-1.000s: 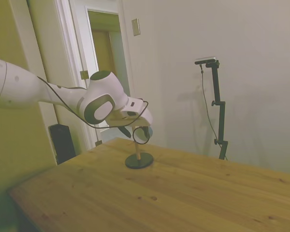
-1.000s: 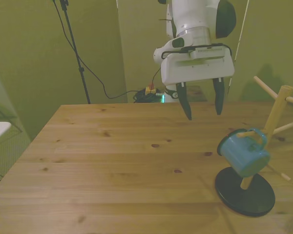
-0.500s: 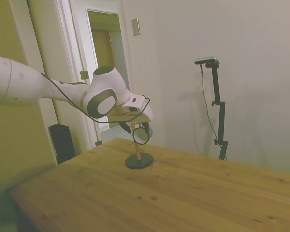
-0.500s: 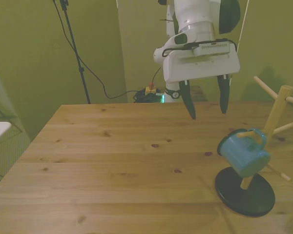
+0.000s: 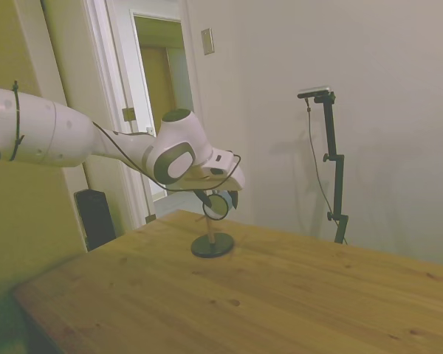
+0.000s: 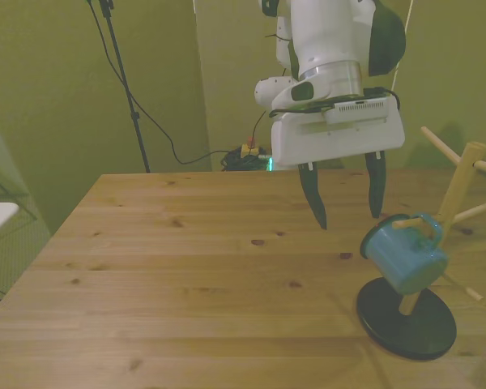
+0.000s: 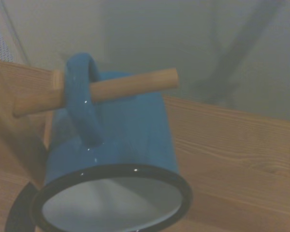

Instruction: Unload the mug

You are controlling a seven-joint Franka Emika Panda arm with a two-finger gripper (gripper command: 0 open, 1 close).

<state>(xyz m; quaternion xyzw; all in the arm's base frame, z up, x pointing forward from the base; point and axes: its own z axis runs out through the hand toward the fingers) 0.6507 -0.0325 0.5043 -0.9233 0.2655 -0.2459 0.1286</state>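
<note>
Small blue-grey cylindrical mug point(image 6: 402, 258) with dark rim hanging by its handle on a peg of the thin wooden stand point(image 6: 456, 194) with black round base, tilted. White two-finger gripper point(image 6: 346, 203) open, empty, just above the mug, not touching. Stand resting on the wooden desk point(image 6: 186, 284).

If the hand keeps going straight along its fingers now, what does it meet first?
Probably the small blue enamel mug hanging on the wooden peg; the open hand points down toward it, though depth is uncertain.
</note>
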